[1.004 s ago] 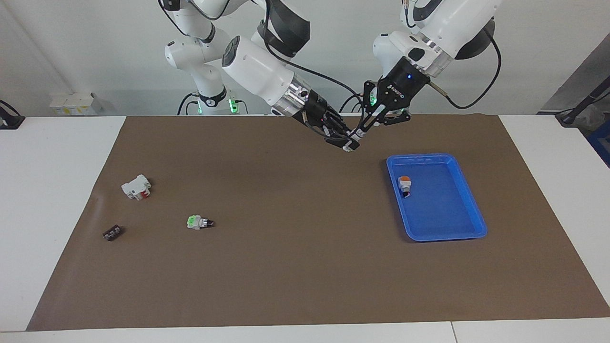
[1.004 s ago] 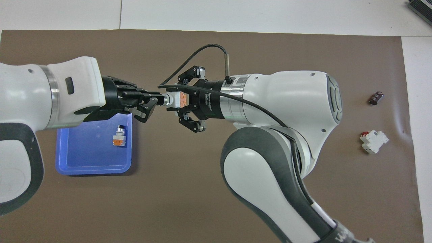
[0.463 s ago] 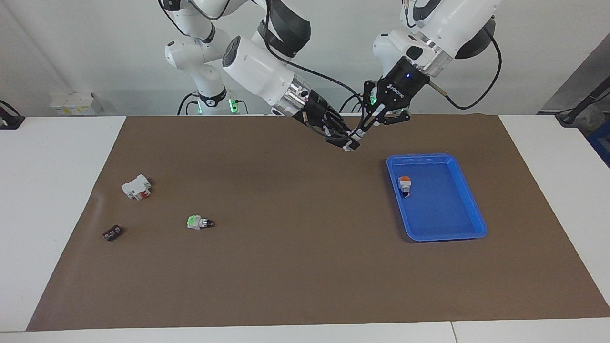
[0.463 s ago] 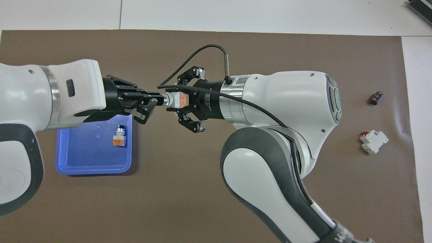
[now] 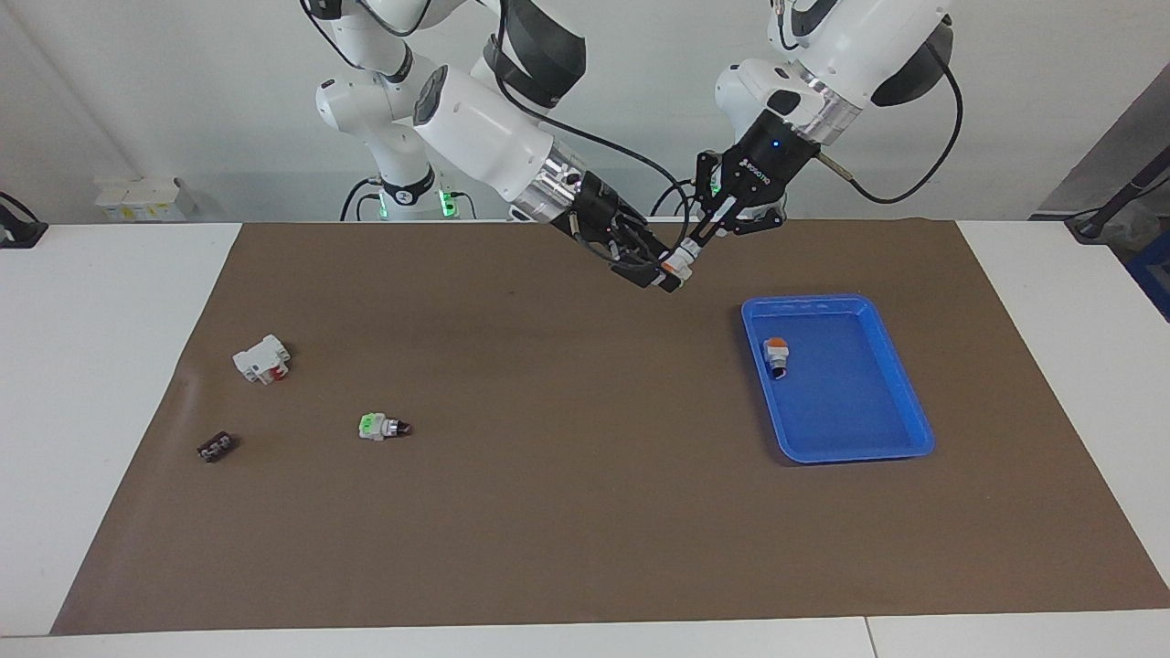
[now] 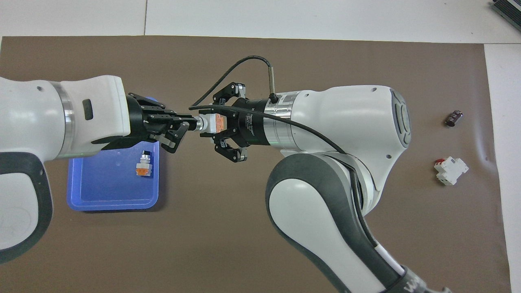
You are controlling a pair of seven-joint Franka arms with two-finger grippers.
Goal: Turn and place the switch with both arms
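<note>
Two robot arms, glossy white shells, dark grey bands at the joints. Left arm (image 5: 850,46): silver wrist ring, black cable looping from the wrist, small blue light on the black gripper body, white lettering there. Right arm (image 6: 346,134): silver wrist ring, black cable arching to a metal-tipped plug, white lettering on the black collar. Green lights glow at the bases, upper centre of the facing view.

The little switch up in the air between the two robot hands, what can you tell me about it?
The switch is small, with a white plastic-looking body, an orange square end and a silver collar. It is up in the air over the brown mat, touching no surface. The left gripper is shut on its collar end, hiding the knob. The right gripper is at its orange end.
</note>
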